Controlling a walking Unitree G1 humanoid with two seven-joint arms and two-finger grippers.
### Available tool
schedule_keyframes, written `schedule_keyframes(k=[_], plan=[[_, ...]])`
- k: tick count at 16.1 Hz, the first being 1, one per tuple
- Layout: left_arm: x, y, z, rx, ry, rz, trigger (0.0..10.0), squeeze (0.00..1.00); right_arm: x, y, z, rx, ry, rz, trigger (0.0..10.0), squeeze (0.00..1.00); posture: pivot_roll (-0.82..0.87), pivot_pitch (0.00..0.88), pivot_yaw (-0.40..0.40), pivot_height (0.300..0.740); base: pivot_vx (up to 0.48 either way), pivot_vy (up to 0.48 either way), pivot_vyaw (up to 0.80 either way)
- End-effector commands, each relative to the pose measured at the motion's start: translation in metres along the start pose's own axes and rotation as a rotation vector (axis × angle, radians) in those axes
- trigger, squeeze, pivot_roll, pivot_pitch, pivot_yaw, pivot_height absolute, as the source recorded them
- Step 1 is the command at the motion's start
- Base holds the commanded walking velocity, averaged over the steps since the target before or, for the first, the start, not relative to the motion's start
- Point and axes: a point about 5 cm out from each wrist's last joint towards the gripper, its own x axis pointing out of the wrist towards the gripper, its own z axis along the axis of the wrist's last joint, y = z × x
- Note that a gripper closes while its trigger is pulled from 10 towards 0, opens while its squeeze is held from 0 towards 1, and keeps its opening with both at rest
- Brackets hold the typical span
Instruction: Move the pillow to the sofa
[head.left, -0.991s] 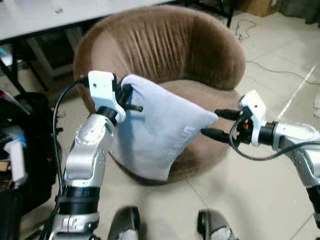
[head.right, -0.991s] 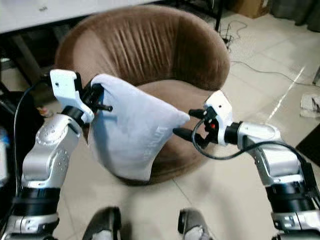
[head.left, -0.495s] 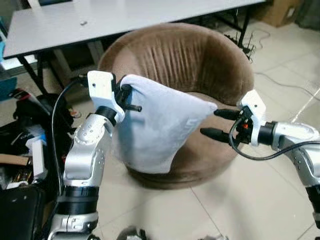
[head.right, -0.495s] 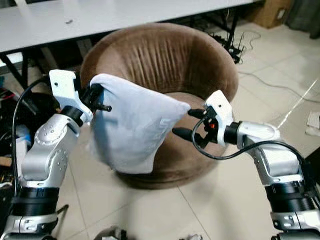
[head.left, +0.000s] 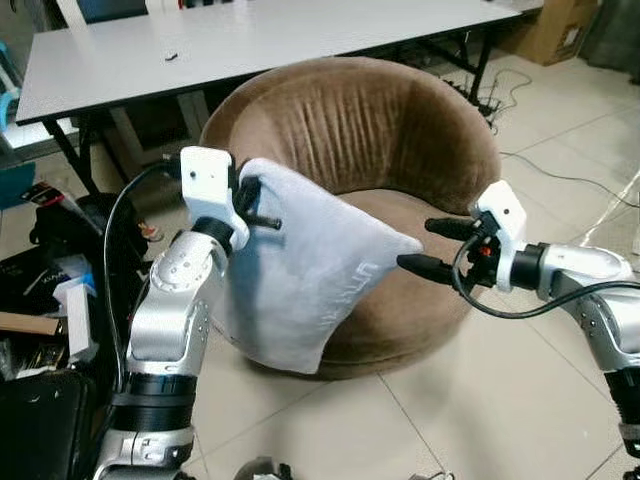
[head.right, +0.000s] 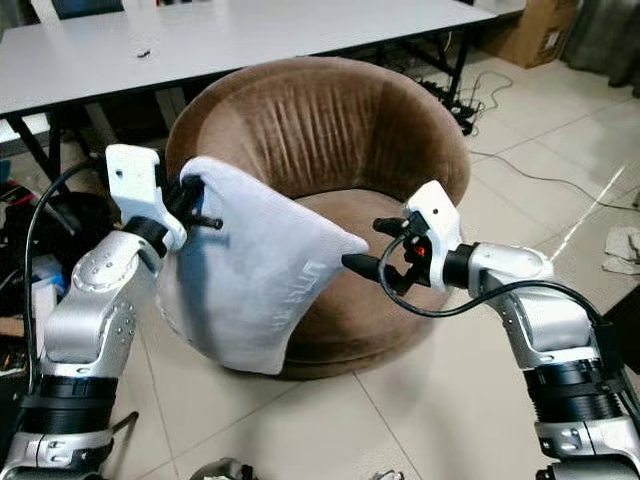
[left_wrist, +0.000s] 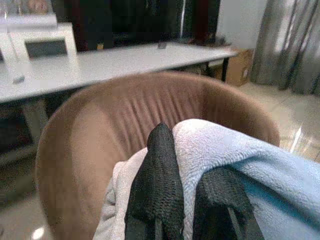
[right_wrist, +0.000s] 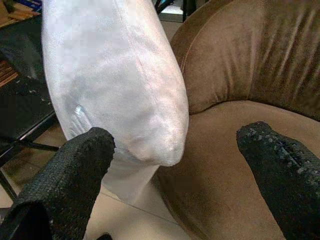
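Left gripper (head.left: 255, 205) jaws pinch pillow (head.left: 300, 265) corner, hanging it before sofa (head.left: 390, 130); right gripper (head.left: 425, 245) jaws spread, apparently just clear, ready to steady

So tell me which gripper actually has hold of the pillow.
The left gripper: its jaws pinch the pillow's top corner. The right gripper hangs open beside the opposite corner.

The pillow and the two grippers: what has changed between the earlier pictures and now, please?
Mostly the camera moved: the view lifted, so the table behind the brown sofa now shows and the robot's feet have mostly dropped out of view. No grasp changed. The left gripper still pinches the upper corner of the pillow, which hangs before the sofa seat. The right gripper stays open by the pillow's far corner, not closed on it.
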Motion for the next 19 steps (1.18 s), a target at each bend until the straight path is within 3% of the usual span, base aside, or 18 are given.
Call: schedule_keyframes(k=[1,11,16,19], plan=[[0.0000,0.0043,-0.0015,0.016,0.025,0.025,10.0,0.00,0.0020,-0.0016,0.0015,0.007,0.004,-0.014,10.0,0.00,-0.11,0.000,0.029,0.740,0.000,0.000,0.00],[-0.0002,0.0037,-0.0062,0.066,0.039,0.035,10.0,0.00,0.0081,0.0017,-0.0016,0.020,0.002,-0.017,10.0,0.00,-0.10,0.000,0.032,0.740,0.000,0.000,0.00],[-0.0008,0.0031,-0.0012,0.024,0.003,0.023,10.0,0.00,0.0094,0.0044,-0.0033,0.027,0.001,-0.010,10.0,0.00,-0.10,0.000,0.036,0.740,0.000,0.000,0.00],[0.0004,0.0042,-0.0040,0.041,0.039,0.031,10.0,0.00,0.0099,0.0063,-0.0044,0.030,0.000,-0.001,10.0,0.00,-0.10,0.000,0.036,0.740,0.160,0.000,0.00]])
